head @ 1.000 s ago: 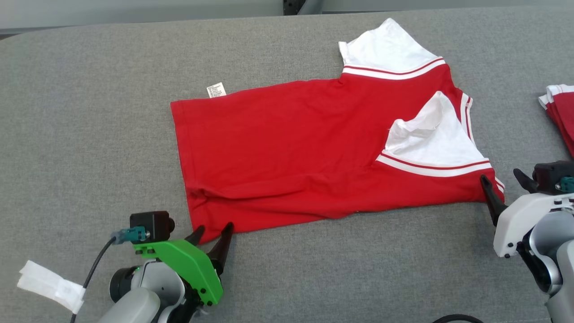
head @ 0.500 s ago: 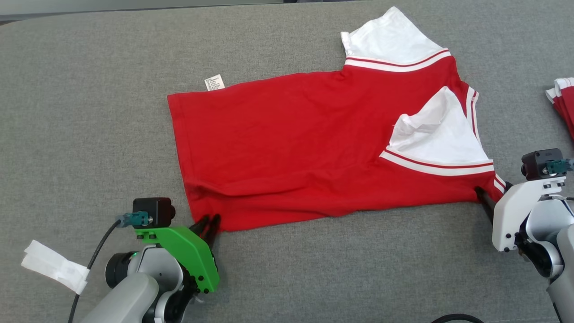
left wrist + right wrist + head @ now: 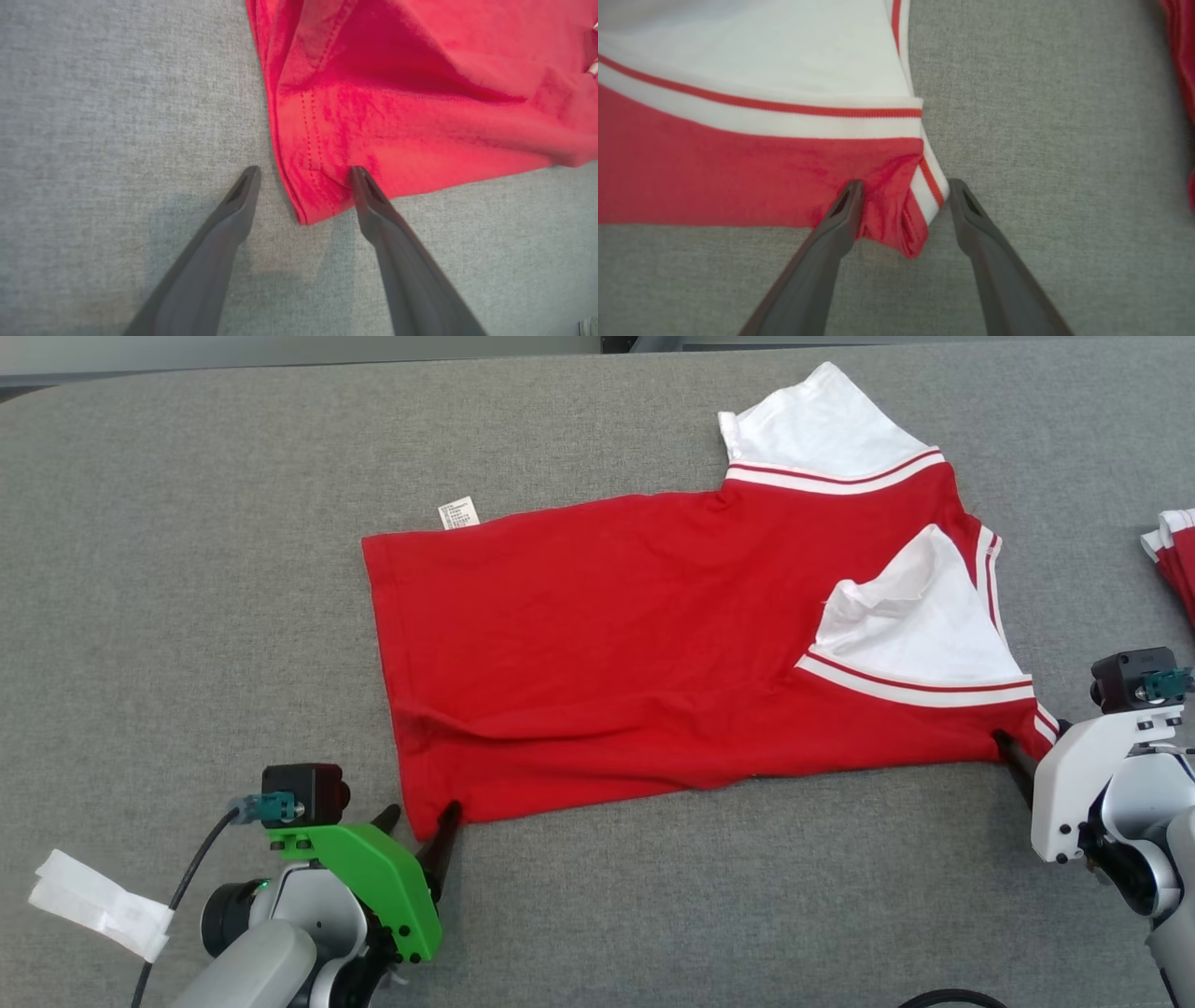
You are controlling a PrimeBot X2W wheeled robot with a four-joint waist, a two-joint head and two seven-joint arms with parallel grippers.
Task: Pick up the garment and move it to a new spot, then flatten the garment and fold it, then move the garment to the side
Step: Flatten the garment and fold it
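Observation:
The garment (image 3: 607, 644), a red shirt with white sleeves and red-striped white trim, lies folded lengthwise on the grey padded surface (image 3: 187, 569). My left gripper (image 3: 422, 812) is open at its near-left hem corner. In the left wrist view the left gripper (image 3: 303, 172) straddles the corner of the garment (image 3: 420, 93), its right fingertip touching the cloth. My right gripper (image 3: 1032, 733) stands at the near-right corner. In the right wrist view the right gripper (image 3: 906, 184) is open with the bunched corner of the garment (image 3: 738, 177) between its fingers.
A second red and white cloth (image 3: 1176, 560) lies at the right edge, also seen as the red cloth (image 3: 1181, 56) in the right wrist view. A white paper strip (image 3: 93, 915) lies at the lower left. A white care label (image 3: 457, 513) pokes out of the far edge.
The left gripper narrowed onto the hem corner half a second ago and has spread open again. The right gripper moved in around the near-right corner. The camera shifted slightly.

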